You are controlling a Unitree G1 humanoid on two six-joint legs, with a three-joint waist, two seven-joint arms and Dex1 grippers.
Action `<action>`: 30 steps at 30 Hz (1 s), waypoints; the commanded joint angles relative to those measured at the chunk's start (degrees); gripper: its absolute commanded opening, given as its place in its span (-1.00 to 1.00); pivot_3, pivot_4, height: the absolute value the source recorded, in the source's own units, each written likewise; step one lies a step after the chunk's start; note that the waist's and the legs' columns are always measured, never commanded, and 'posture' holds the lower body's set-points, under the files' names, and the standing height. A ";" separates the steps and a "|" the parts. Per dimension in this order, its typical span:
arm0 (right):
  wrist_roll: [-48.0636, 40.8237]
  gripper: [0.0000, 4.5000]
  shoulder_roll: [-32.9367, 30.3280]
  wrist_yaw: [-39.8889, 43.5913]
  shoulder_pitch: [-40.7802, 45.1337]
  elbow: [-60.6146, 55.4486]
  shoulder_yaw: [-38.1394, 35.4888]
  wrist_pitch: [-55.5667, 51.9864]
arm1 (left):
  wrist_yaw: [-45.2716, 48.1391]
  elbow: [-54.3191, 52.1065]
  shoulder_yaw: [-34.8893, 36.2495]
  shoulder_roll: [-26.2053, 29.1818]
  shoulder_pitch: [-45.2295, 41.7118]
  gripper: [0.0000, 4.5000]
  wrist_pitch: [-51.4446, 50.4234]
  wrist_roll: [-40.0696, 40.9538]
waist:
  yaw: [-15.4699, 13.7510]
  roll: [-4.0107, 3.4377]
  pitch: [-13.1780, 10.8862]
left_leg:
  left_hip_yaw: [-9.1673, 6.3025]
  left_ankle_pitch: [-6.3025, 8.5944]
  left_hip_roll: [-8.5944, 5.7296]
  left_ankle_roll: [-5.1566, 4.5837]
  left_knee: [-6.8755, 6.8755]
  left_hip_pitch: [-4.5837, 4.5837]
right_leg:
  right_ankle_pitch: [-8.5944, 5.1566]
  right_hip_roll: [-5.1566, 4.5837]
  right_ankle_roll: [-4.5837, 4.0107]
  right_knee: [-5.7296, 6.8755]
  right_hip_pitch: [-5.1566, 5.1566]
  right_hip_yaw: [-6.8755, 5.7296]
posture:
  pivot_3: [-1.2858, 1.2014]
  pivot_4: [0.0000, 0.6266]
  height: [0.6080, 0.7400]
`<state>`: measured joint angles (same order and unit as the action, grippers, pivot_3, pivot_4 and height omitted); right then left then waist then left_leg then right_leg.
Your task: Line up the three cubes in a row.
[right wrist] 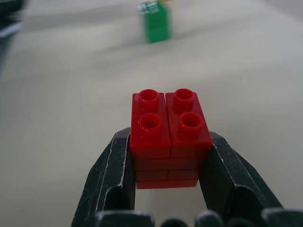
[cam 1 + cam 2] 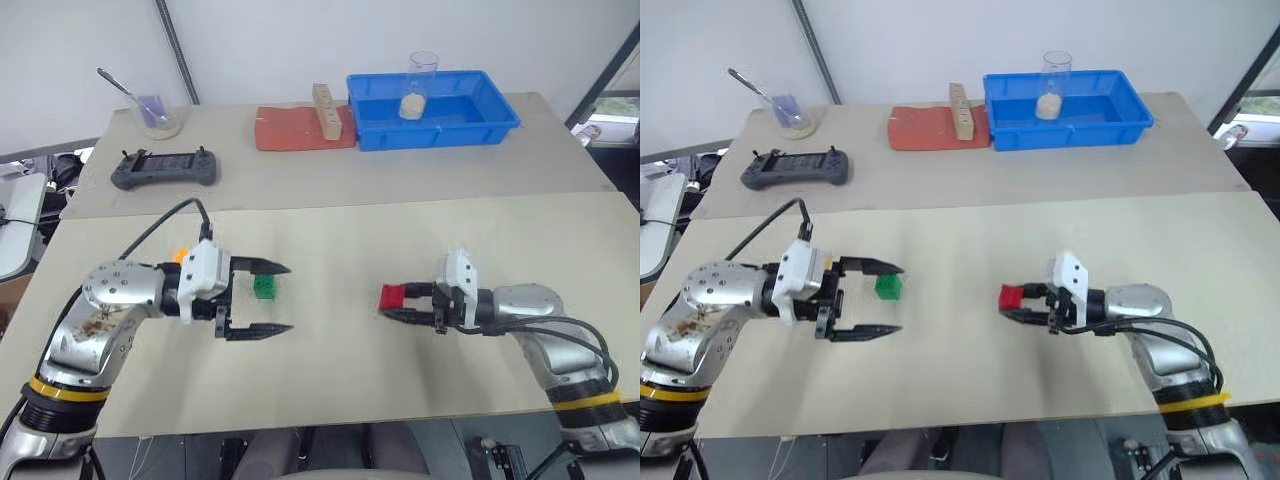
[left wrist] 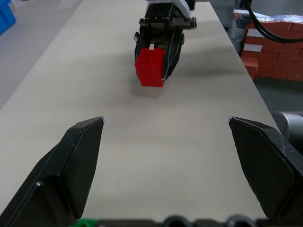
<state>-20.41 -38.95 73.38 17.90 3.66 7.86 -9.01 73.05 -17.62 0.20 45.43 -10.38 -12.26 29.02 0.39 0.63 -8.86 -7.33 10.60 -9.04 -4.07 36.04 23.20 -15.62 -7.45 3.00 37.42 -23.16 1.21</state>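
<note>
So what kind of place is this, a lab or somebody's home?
Most likely a robot lab or test room. Plain tables hold practice props: toy cubes, a blue bin, a handheld controller and a beaker, and cardboard boxes are stacked beside the table.

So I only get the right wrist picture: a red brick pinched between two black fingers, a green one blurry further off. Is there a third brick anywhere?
Observer: Yes, an orange-yellow cube peeks out behind the left hand, beside the green cube.
Operator: Is that other hand holding anything?
Observer: No, it is open with nothing between its fingers; the green cube sits just past its upper finger.
Operator: And what else is on the table?
Observer: At the far side, a blue tray with a clear cup in it, next to a red mat with a tan wooden block on it.
</note>
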 commanded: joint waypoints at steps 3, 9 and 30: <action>3.95 -0.36 -0.09 10.42 8.42 14.91 1.85 12.59 | -1.53 -5.24 1.07 -0.20 3.23 1.00 2.93 -0.58 | -0.22 0.00 -0.01 | 0.00 0.05 0.00 0.08 0.01 -0.01 | 0.02 0.00 0.01 -0.03 0.00 0.00 | 0.03 -0.52 1.00; 7.47 -0.36 1.96 16.32 15.68 30.09 3.00 21.52 | -4.52 -7.14 0.71 -1.23 4.56 1.00 2.14 -0.70 | -0.20 0.00 -0.01 | 0.01 0.14 0.02 0.26 0.00 -0.01 | 0.05 0.02 -0.03 0.05 -0.02 -0.02 | 0.03 -0.52 1.00; 0.52 0.98 -5.33 17.40 15.84 21.80 0.00 13.18 | -16.57 -11.99 2.16 -5.27 13.44 1.00 -1.49 -0.78 | 0.29 -0.03 -0.02 | 0.01 0.18 0.01 0.22 -0.01 -0.02 | 0.07 0.02 -0.06 0.13 -0.07 0.07 | 0.03 -0.52 1.00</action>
<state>-16.70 -43.58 89.72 33.85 31.37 10.31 7.61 58.41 -26.58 0.81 40.47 2.18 -13.82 28.29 0.68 0.61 -8.88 -7.32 10.78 -9.02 -3.85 36.03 23.19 -15.55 -7.42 2.95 37.54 -23.24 1.28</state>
